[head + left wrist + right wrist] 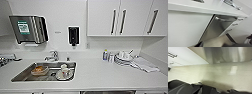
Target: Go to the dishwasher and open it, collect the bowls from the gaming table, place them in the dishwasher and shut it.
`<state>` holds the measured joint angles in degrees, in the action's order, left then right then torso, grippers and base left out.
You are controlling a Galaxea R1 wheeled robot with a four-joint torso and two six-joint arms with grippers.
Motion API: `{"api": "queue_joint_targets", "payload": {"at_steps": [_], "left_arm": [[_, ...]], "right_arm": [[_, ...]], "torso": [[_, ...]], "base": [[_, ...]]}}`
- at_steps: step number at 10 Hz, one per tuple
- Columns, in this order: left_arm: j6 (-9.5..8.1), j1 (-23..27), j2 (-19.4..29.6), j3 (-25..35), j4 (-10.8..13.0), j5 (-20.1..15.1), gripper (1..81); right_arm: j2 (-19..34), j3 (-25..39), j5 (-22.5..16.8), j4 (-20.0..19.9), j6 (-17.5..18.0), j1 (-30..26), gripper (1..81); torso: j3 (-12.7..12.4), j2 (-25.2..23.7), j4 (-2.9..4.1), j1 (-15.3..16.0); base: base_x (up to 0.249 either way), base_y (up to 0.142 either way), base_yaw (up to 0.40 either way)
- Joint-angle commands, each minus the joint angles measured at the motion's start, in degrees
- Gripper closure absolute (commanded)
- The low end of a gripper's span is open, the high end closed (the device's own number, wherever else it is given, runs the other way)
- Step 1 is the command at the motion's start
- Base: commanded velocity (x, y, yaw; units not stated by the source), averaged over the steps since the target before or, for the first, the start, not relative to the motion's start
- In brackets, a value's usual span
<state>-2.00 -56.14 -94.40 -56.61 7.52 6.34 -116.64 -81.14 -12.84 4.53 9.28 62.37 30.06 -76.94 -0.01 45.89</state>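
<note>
The dishwasher (216,30) has a brushed steel front under the white countertop (205,8), and its bar handle (226,20) runs along the top. Its door looks shut. In the left wrist view a dark part of my left gripper (200,44) hangs low in front of it, apart from the door. The same steel front (224,54) meets the pale floor (218,74) in the right wrist view, with my right gripper's dark parts (199,90) some way off it. A dark strip of the dishwasher (107,92) shows below the counter edge. The bowls and the gaming table are out of view.
A steel sink (22,75) holds a brownish dish (39,70) and white crockery (64,72). Stacked plates (123,58), a cloth (145,65) and a small bottle (105,55) sit on the counter. White drawers with bar handles (235,24) flank the dishwasher. Wall cabinets (120,17) hang above.
</note>
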Motion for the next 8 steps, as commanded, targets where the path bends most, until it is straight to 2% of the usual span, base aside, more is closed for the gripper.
{"api": "queue_joint_targets", "payload": {"at_steps": [1, 3, 5, 8], "left_arm": [[0.24, 5.5, 0.6, 0.2, 0.7, -0.4, 1.0], [-0.02, 6.2, 0.4, -0.5, 0.2, -0.2, 1.0], [-0.11, 6.4, -0.2, -0.8, 0.2, -0.4, 1.0], [-0.11, 6.5, -0.8, -1.0, 0.1, -0.2, 1.0]], "right_arm": [[2.3, 2.2, -10.8, -2.9, 4.8, -12.2, 1.0], [1.8, 3.9, -13.6, -3.0, 8.2, -18.2, 1.0], [1.0, 6.5, -17.8, -2.3, 14.0, -23.8, 1.0], [-2.6, 5.6, -22.4, -1.9, 23.1, -29.1, 1.0]], "torso": [[0.0, 0.0, 0.0, 0.0], [0.0, 0.0, 0.0, 0.0], [0.0, 0.0, 0.0, 0.0], [0.0, 0.0, 0.0, 0.0]], "base": [[0.0, 0.0, 0.0], [0.0, 0.0, 0.0], [0.0, 0.0, 0.0], [0.0, 0.0, 0.0]]}}
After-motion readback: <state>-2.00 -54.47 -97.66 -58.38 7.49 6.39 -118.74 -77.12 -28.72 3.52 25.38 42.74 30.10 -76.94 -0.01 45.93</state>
